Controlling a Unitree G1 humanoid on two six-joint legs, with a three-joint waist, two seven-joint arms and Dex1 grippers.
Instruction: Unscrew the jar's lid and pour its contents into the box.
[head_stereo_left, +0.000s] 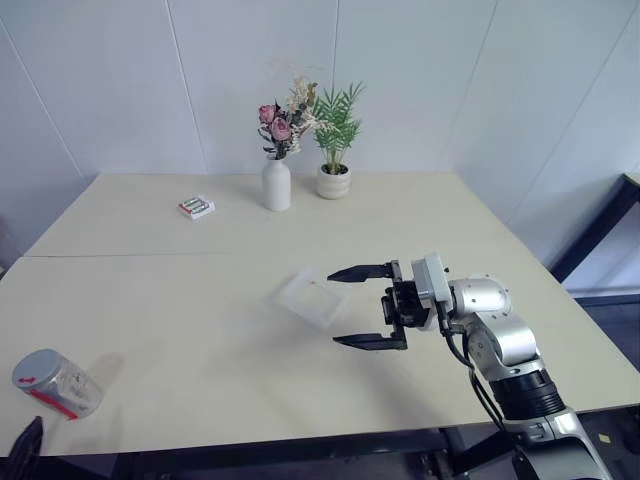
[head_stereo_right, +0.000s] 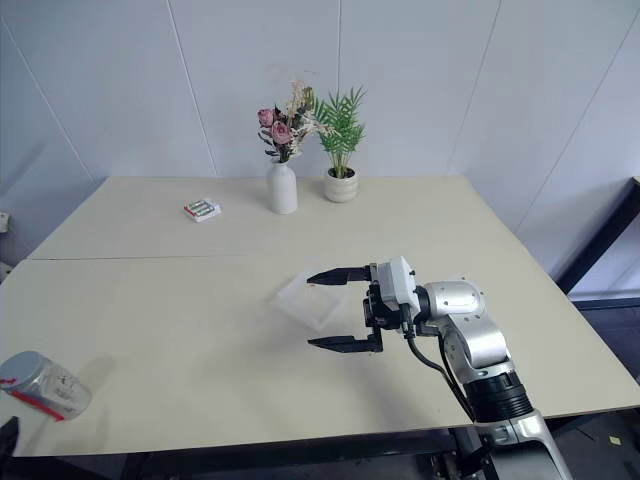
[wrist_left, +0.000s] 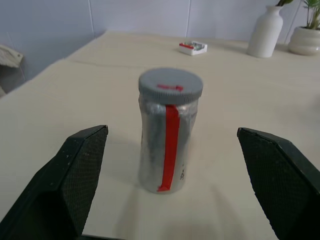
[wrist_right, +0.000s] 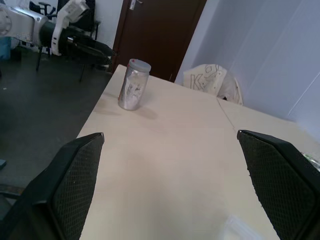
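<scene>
The jar (head_stereo_left: 56, 383), its grey lid (wrist_left: 170, 86) screwed on, stands at the near left corner of the table (head_stereo_left: 200, 300), facing the left gripper (wrist_left: 175, 200), whose jaws are spread wide and apart from it. At mid-table the right gripper (head_stereo_left: 365, 307), jaws likewise spread and empty, hovers just right of the transparent box (head_stereo_left: 310, 297). Farther back lie a small packet (head_stereo_left: 196, 207), a white vase (head_stereo_left: 277, 185) and a potted plant (head_stereo_left: 334, 180).

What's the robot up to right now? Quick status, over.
Both jaws open, empty. Left gripper lined up on the jar, lid on. Right gripper hovers by the box. Nothing in the way.
</scene>
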